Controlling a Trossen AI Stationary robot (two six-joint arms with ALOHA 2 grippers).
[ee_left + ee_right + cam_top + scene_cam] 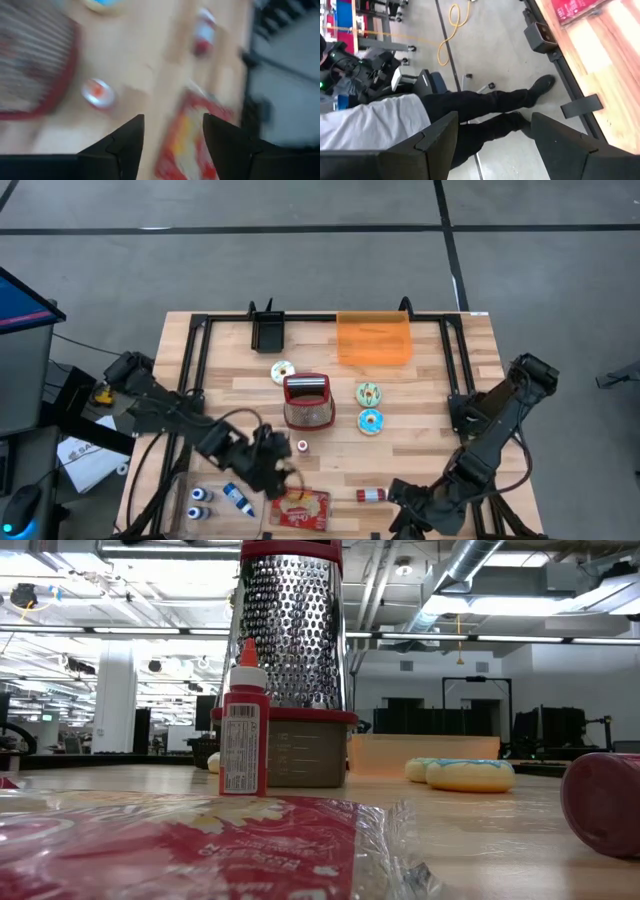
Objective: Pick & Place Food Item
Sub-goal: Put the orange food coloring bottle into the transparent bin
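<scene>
Left pincer (283,470), fingers parted and empty, well above the red food packet (302,509): it should centre over the packet before clenching.

Wooden slatted table (420,395) carrying: black bin (267,332) and orange tray (374,339) at the far edge; red-trimmed grater (308,400) at centre; three iced doughnuts (369,421) around it; a small red bottle (371,495), a red food packet (301,509) and small blue-capped bottles (237,500) along the near edge.
</scene>
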